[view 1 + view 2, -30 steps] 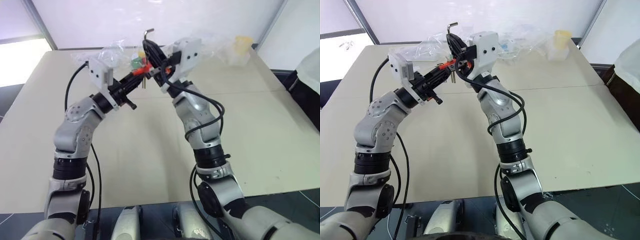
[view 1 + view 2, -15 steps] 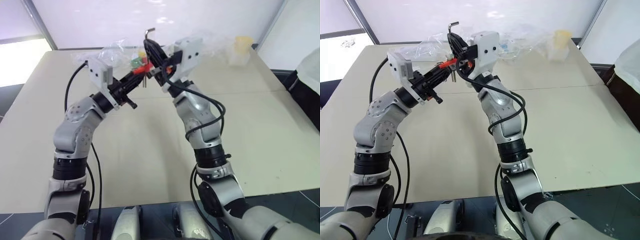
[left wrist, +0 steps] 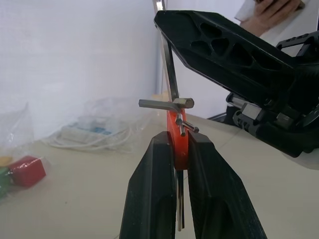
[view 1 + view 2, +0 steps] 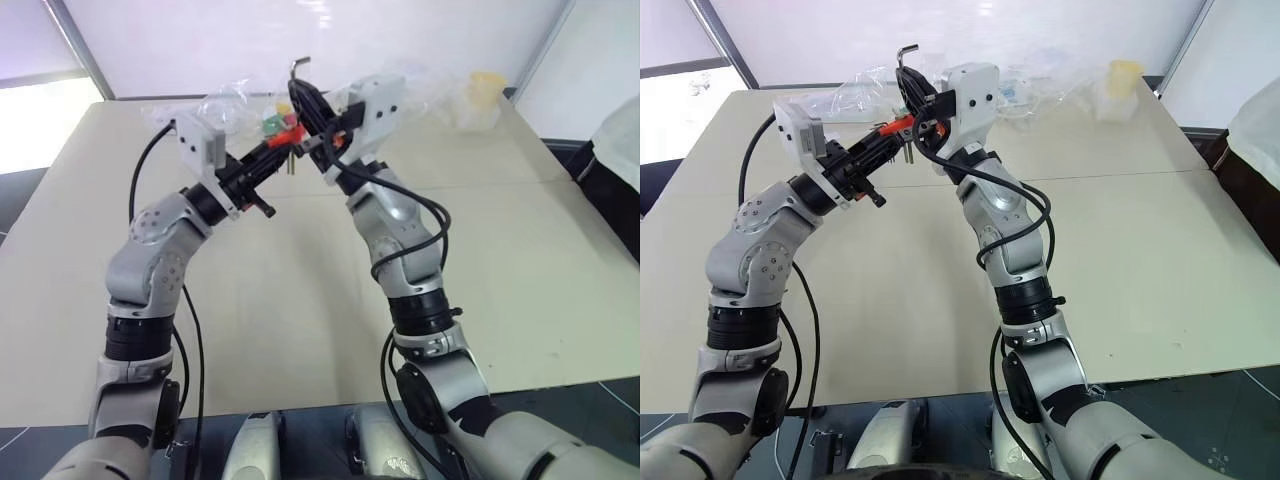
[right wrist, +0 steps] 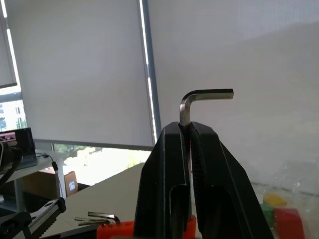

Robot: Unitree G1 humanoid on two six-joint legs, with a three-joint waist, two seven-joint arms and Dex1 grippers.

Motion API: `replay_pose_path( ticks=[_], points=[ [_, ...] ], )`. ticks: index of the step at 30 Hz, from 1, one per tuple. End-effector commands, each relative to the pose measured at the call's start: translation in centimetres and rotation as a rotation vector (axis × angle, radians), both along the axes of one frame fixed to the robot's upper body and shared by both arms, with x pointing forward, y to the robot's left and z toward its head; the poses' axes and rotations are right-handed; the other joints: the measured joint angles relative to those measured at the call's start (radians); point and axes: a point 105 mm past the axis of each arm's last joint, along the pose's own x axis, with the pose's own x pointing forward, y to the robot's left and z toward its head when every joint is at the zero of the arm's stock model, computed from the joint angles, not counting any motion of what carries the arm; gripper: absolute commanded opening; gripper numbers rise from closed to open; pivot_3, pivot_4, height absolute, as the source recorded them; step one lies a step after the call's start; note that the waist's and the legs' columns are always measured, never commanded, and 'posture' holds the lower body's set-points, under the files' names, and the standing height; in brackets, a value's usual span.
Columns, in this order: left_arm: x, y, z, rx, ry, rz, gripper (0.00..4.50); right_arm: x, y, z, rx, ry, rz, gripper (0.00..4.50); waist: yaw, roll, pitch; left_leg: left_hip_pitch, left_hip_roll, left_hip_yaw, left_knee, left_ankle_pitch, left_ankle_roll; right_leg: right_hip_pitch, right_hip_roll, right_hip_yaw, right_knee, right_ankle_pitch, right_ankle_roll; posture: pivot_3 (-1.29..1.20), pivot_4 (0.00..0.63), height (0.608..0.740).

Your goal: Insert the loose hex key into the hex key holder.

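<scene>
My left gripper (image 4: 277,144) is shut on the hex key holder (image 4: 287,137), an orange-red block held above the table; in the left wrist view the holder (image 3: 176,133) sits pinched between the fingers, with short metal keys sticking out of it. My right gripper (image 4: 306,102) is shut on the loose hex key (image 4: 297,64), whose bent end rises above the fingertips (image 5: 185,130). The key's straight shaft (image 3: 168,64) runs down to the holder's top edge. Whether its tip is inside a slot I cannot tell. Both grippers meet over the far middle of the table.
Red and green cubes (image 3: 25,170) lie on the beige table (image 4: 300,300) behind the grippers, among clear plastic bags (image 4: 225,100). A yellowish cup (image 4: 487,86) stands at the far right. A person (image 4: 615,150) is at the right edge.
</scene>
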Motion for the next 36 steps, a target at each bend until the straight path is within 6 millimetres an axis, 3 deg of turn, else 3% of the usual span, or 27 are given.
replay_pose_path(
  ticks=[1,15,18,23,32,36],
  points=[
    [-0.6,0.2,1.9,-0.024,-0.074,0.003,0.0,-0.7,0.0,2.0,0.029,-0.068,0.009,0.03,0.0,0.0,0.0,0.0,0.0,0.0,0.0,0.0,0.0,0.0,0.0,0.0,0.0,0.0,0.0,0.0,0.15,0.74],
    [-0.2,0.4,2.4,-0.043,-0.08,0.015,0.0,-1.2,0.5,1.8,0.001,-0.083,0.028,0.03,0.0,0.0,0.0,0.0,0.0,0.0,0.0,0.0,0.0,0.0,0.0,0.0,0.0,0.0,0.0,0.0,0.15,0.74],
    [-0.2,0.3,2.4,-0.043,-0.083,0.013,0.0,-1.2,0.6,1.6,-0.01,-0.082,0.034,1.09,0.0,0.0,0.0,0.0,0.0,0.0,0.0,0.0,0.0,0.0,0.0,0.0,0.0,0.0,0.0,0.0,0.15,0.74],
    [-0.2,0.3,2.4,-0.041,-0.083,0.015,0.0,-1.5,0.8,1.4,-0.023,-0.079,0.062,3.68,0.0,0.0,0.0,0.0,0.0,0.0,0.0,0.0,0.0,0.0,0.0,0.0,0.0,0.0,0.0,0.0,0.15,0.74],
    [-0.2,0.2,2.3,-0.048,-0.078,0.014,0.0,-1.7,-0.2,0.5,-0.051,-0.048,0.069,3.68,0.001,0.0,0.0,0.0,0.0,0.0,0.0,0.0,0.0,0.0,0.0,0.0,-0.001,0.0,0.0,0.0,0.15,0.74],
    [-0.3,0.3,2.7,-0.05,-0.085,0.016,0.0,-1.5,-1.7,-1.6,-0.102,0.004,0.054,3.68,0.002,0.0,0.0,0.0,0.0,0.0,0.0,0.0,0.0,0.0,0.0,0.0,-0.001,0.0,0.0,0.0,0.15,0.74]
  ],
)
